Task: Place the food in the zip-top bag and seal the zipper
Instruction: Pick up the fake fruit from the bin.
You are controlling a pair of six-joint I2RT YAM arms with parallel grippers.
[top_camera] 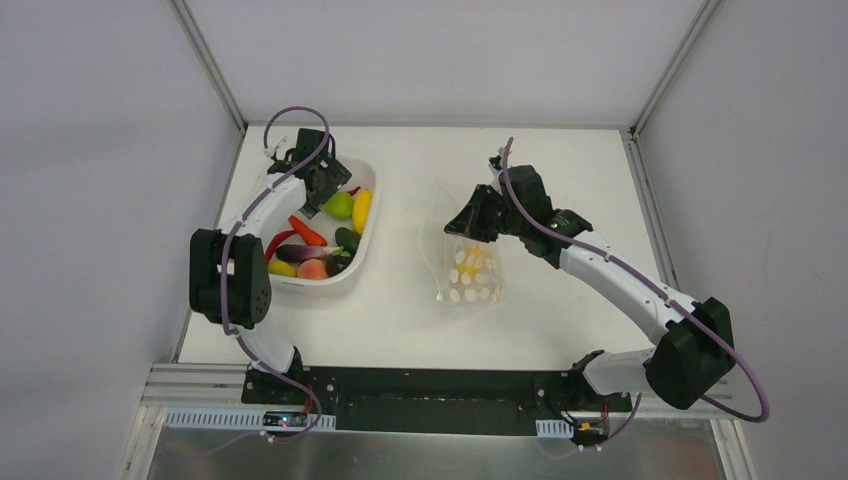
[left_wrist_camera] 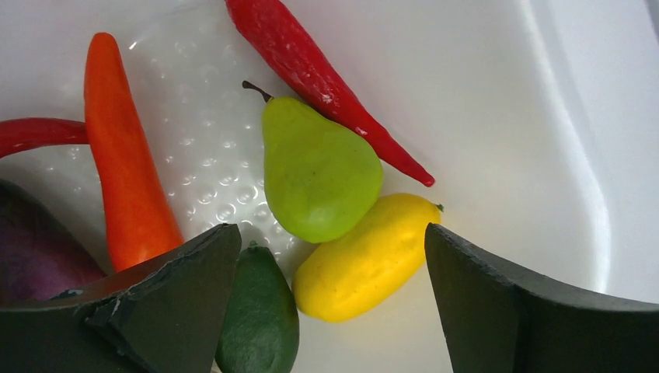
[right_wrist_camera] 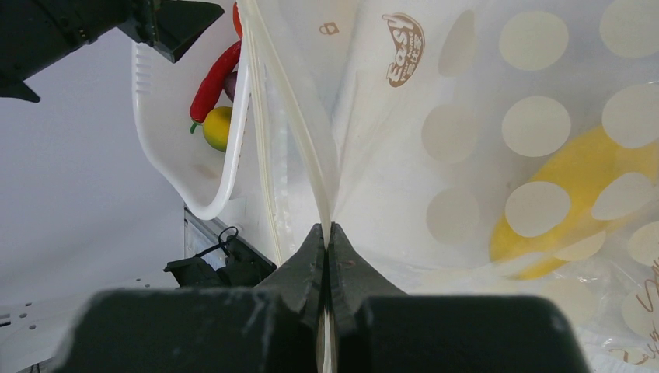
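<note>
The food lies in a white tub [top_camera: 300, 285] at the left: a light green pear [left_wrist_camera: 319, 171], a yellow piece [left_wrist_camera: 365, 260], a dark green piece [left_wrist_camera: 256, 318], a red chilli [left_wrist_camera: 311, 70], an orange piece [left_wrist_camera: 124, 171] and a purple one [left_wrist_camera: 31, 249]. My left gripper [left_wrist_camera: 328, 241] hangs open low over the tub. The yellow piece lies beyond its fingertips, untouched. The dotted zip-top bag [top_camera: 470, 275] lies at mid-table with a yellow food piece [right_wrist_camera: 575, 179] inside. My right gripper [right_wrist_camera: 327, 229] is shut on the bag's upper lip by the zipper [right_wrist_camera: 299, 116], holding the mouth lifted.
The tub's rim [right_wrist_camera: 167, 140] stands close to the left of the bag's mouth. Grey walls and metal frame posts [top_camera: 210, 60] border the table on the left, back and right. The arm bases sit on the black rail [top_camera: 420, 395] at the near edge.
</note>
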